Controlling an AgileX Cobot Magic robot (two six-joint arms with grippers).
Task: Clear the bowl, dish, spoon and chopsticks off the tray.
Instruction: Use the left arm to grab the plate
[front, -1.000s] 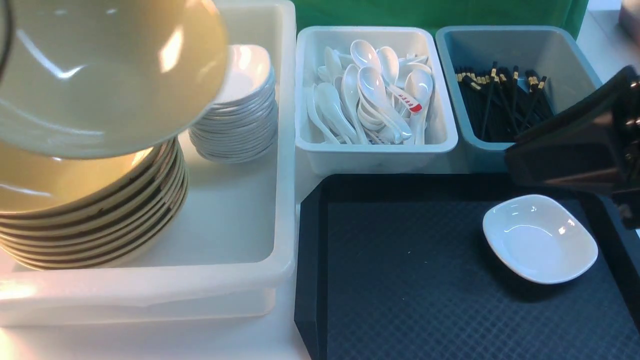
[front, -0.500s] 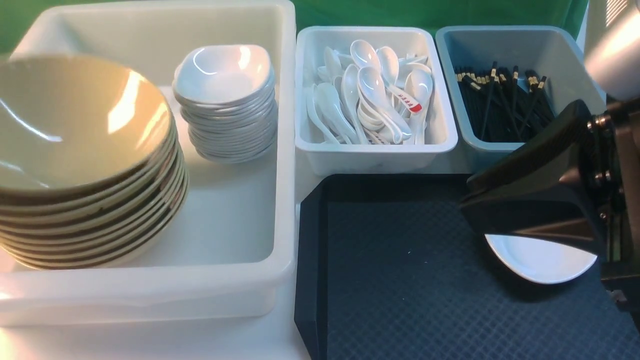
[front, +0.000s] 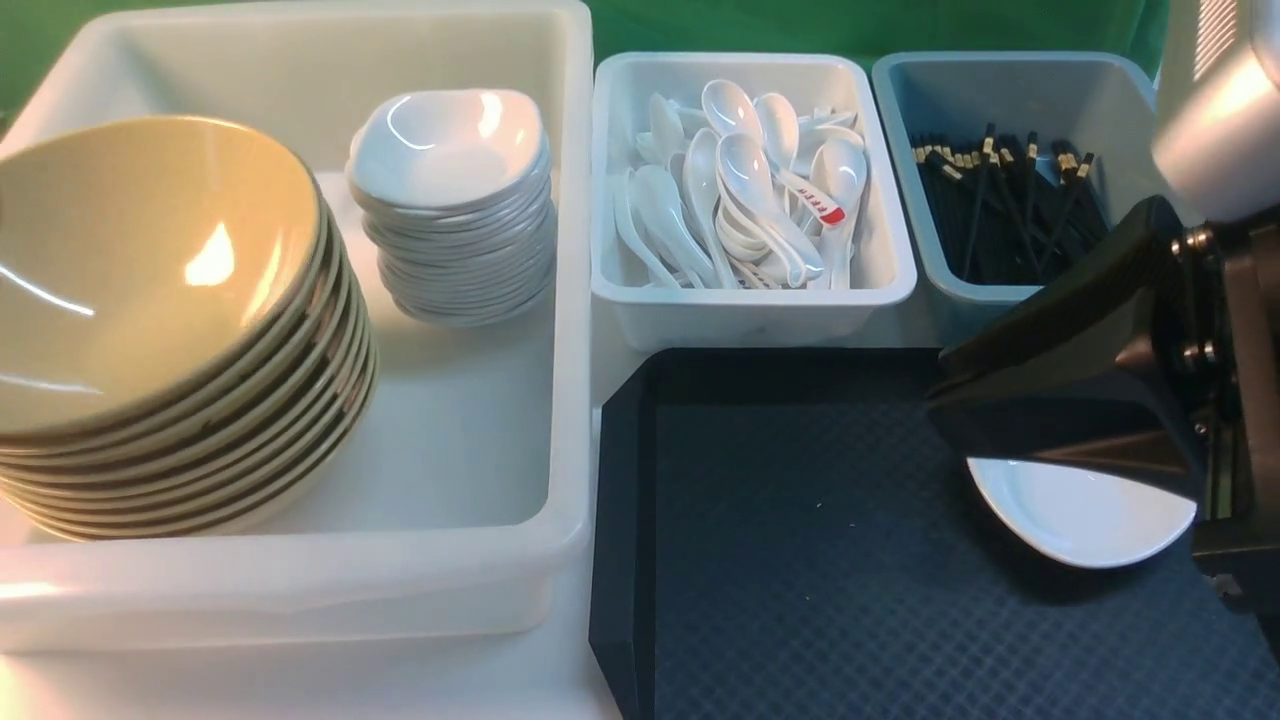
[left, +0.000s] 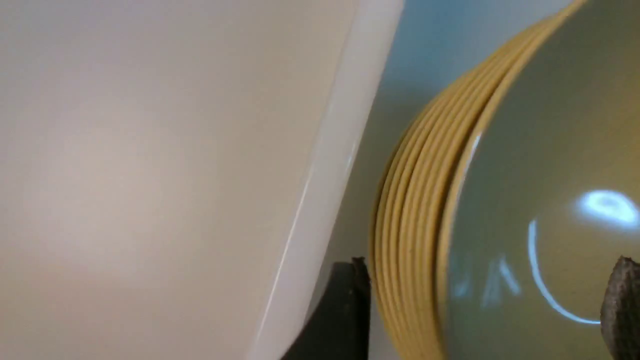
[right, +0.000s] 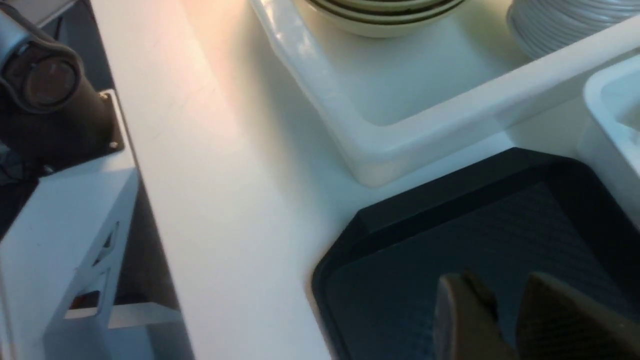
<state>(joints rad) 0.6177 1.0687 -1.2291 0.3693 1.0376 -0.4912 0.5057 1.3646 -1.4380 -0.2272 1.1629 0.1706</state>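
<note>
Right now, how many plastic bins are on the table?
3: a large white tub left of the flat black tray, a smaller white spoon tub and a grey-blue chopstick bin behind it.

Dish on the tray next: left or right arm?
Right. The right gripper hangs high over the tray; the left gripper is across at the bowl in the white tub.

right wrist | black tray (right: 450, 210) corner in the lower right of the frame; right gripper (right: 500, 290) over it at the bottom edge, two fingers a little apart, nothing between | big white tub (right: 400, 145) near the tray, upper right; tan bowls (right: 380, 12) and white dishes (right: 560, 25) inside | white table (right: 225, 200) in the middle
</note>
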